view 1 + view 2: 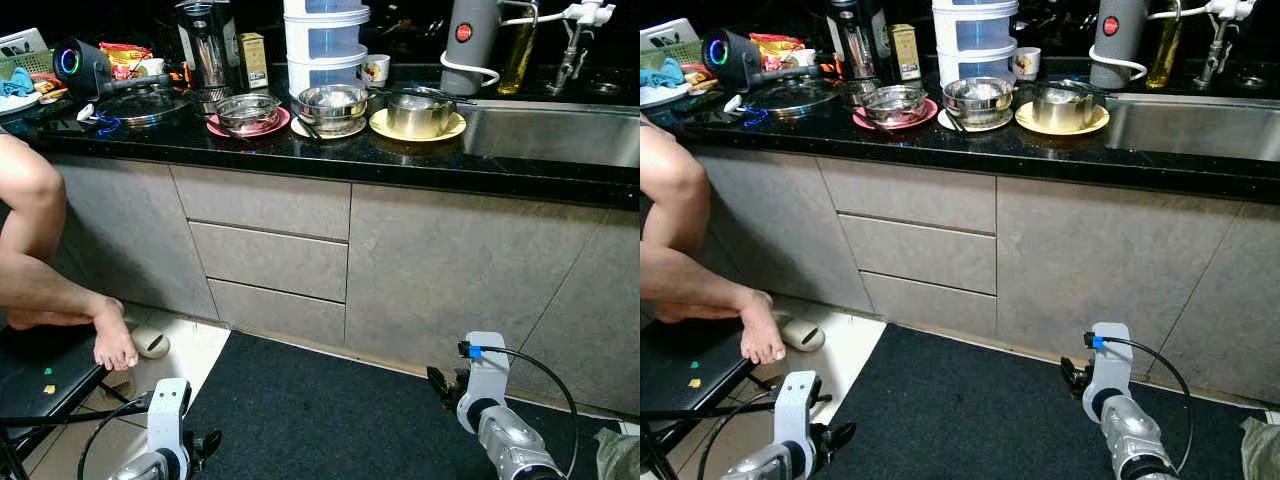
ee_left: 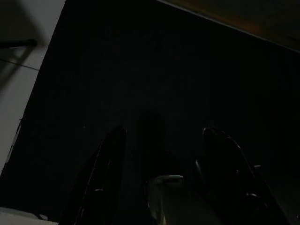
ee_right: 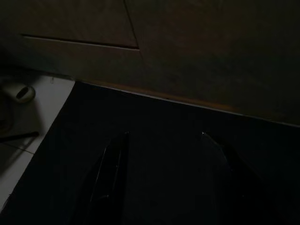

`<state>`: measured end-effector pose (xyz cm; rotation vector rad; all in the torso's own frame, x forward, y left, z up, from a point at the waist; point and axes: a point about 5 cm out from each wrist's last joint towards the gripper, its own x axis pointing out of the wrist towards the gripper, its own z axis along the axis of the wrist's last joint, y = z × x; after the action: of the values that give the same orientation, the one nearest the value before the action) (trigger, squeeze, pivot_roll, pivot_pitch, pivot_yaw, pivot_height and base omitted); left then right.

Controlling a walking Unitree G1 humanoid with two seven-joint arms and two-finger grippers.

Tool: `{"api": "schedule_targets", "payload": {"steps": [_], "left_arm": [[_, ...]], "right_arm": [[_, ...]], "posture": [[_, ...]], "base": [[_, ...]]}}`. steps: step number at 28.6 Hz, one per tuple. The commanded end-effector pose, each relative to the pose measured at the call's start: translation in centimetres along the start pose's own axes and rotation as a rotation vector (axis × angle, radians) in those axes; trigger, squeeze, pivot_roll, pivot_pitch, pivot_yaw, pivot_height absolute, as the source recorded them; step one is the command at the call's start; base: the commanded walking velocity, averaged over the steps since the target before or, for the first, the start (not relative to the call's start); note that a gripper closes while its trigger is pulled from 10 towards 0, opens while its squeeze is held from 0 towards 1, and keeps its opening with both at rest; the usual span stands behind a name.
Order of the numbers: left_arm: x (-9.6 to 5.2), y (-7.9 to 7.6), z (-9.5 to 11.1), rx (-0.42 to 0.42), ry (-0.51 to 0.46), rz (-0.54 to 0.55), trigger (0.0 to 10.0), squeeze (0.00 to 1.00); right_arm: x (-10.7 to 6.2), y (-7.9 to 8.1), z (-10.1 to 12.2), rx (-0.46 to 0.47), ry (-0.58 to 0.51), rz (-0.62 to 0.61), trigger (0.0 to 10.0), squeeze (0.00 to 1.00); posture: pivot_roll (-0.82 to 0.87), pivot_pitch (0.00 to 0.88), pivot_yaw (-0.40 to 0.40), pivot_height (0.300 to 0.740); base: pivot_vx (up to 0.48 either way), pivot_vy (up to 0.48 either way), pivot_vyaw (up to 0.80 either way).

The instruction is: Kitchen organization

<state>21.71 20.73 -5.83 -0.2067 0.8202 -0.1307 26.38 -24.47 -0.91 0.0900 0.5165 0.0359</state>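
Fingers of both grippers stand wide apart in the dim wrist views, with nothing between them. Those of the left gripper [image 2: 161,178] hang over the black mat [image 2: 154,84], with pale floor tile at one edge; a faint shiny shape between them cannot be made out. Those of the right gripper [image 3: 164,180] point at the mat's far edge, where it meets the foot of the grey cabinets [image 3: 187,51], and a slipper [image 3: 18,92] lies on the tile off to the side.

From the head camera, both arms hang low and move slowly: the left arm [image 1: 165,430] over the mat's left edge, the right arm [image 1: 495,415] near the cabinets, a black cable looping from its wrist.

Up on the black counter [image 1: 330,150], well apart from both grippers, stand the dishes: a steel bowl on a pink plate [image 1: 248,122], a second steel bowl [image 1: 333,103] on a white plate just right of it, and a steel pot on a yellow plate [image 1: 418,125] beside the sink [image 1: 555,130]. Behind them rise a stacked clear container [image 1: 327,40], a mug [image 1: 375,68], a blender [image 1: 205,45] and a grey kettle [image 1: 468,40]; a pan lid [image 1: 140,103] and a speaker [image 1: 78,62] sit further left.

At the left a person's bare leg and foot [image 1: 112,340] rest on a dark stool [image 1: 40,375].
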Motion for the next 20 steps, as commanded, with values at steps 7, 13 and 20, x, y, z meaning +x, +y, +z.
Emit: {"api": "schedule_targets", "payload": {"steps": [7, 13, 20], "left_arm": [[-0.2, 0.2, -0.3, 0.019, 0.013, 0.002, 10.0, 0.00], [-0.2, 0.2, -0.3, 0.022, 0.008, -0.004, 10.0, 0.00], [-0.3, 0.3, 0.4, 0.018, -0.083, 0.002, 10.0, 0.00]], "right_arm": [[-0.1, 1.4, 0.7, 0.116, -0.108, 0.225, 10.0, 0.00], [-0.5, 1.3, 1.3, 0.156, -0.172, 0.299, 10.0, 0.00], [-1.0, 1.8, 3.6, 0.130, -0.279, 0.445, 10.0, 0.00]], "posture": [[-0.08, 0.000, 0.028, 0.740], [-0.08, 0.000, 0.033, 0.740], [-0.09, 0.000, 0.025, 0.740]], "base": [[0.351, 0.000, 0.00], [0.347, 0.000, 0.00], [0.349, 0.000, 0.00]]}}
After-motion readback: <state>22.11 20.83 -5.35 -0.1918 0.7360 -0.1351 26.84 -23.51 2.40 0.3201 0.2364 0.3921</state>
